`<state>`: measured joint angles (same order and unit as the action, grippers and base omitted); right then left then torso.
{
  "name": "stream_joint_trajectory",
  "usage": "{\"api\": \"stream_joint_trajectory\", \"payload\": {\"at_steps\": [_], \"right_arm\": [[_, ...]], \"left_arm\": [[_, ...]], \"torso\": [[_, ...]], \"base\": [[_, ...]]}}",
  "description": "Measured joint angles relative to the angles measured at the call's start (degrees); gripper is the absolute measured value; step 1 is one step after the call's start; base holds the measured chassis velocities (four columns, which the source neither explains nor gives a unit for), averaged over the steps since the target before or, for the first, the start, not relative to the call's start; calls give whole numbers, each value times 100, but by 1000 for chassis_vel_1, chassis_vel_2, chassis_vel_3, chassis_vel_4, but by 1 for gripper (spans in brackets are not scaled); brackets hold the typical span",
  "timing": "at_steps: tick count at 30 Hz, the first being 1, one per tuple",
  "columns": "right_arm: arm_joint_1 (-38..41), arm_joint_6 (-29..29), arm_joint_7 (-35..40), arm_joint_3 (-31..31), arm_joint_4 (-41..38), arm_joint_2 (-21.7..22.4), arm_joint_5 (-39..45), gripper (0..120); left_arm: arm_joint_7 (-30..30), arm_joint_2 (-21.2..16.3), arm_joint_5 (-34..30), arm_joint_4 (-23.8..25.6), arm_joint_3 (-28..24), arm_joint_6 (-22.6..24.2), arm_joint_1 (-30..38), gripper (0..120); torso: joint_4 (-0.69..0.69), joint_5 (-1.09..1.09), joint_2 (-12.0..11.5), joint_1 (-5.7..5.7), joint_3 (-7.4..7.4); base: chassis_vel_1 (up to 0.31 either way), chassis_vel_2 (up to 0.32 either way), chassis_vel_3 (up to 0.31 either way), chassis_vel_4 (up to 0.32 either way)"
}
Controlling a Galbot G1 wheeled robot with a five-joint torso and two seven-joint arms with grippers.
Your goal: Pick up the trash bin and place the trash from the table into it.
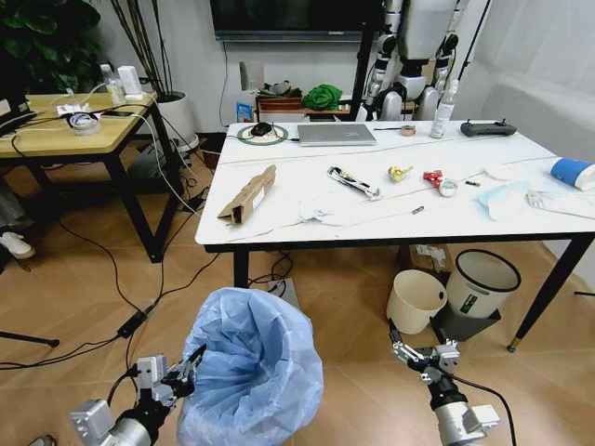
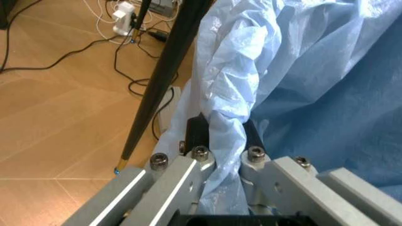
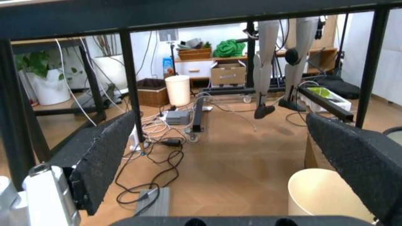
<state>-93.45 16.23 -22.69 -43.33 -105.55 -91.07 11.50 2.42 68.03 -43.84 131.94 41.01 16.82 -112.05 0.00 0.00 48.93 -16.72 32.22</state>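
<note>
I have the left gripper (image 1: pixel 191 364) clamped on the bag rim of the trash bin (image 1: pixel 249 372), held below the table (image 1: pixel 279 228); my right gripper (image 1: pixel 416 352) hangs beside it, spread wide.

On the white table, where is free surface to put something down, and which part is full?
On the table, bare marble lies along the front edge between the torn cardboard box and the light-blue mask, and between the box and the laptop. The right end is crowded: mask, blue paper cup, small litter.
</note>
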Motion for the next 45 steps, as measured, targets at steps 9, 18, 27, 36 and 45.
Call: {"api": "stream_joint_trajectory", "payload": {"at_steps": [9,18,27,36,45], "right_arm": [[-7,123,26,-142,-352,58,-86,100],[-30,51,41,-137,-383,95,-46,100],[-2,144,37,-132,-325,73,-63,100],[-11,153,29,-123,-345,60,-68,100],[-2,153,24,-105,-312,57,-70,100]], "left_arm": [[0,-6,-2,-32,21,-3,16,0],[-1,3,-10,-27,20,-2,22,0],[1,15,1,-27,13,-2,24,0],[5,20,21,-46,-12,-4,42,0],[20,21,63,-93,1,-54,61,0]], "torso": [[0,0,251,-109,142],[0,0,464,-201,262],[0,0,717,-306,410],[0,0,961,-418,543],[0,0,1206,-526,678]], "base": [[0,0,0,0],[0,0,0,0],[0,0,0,0],[0,0,0,0],[0,0,0,0]]}}
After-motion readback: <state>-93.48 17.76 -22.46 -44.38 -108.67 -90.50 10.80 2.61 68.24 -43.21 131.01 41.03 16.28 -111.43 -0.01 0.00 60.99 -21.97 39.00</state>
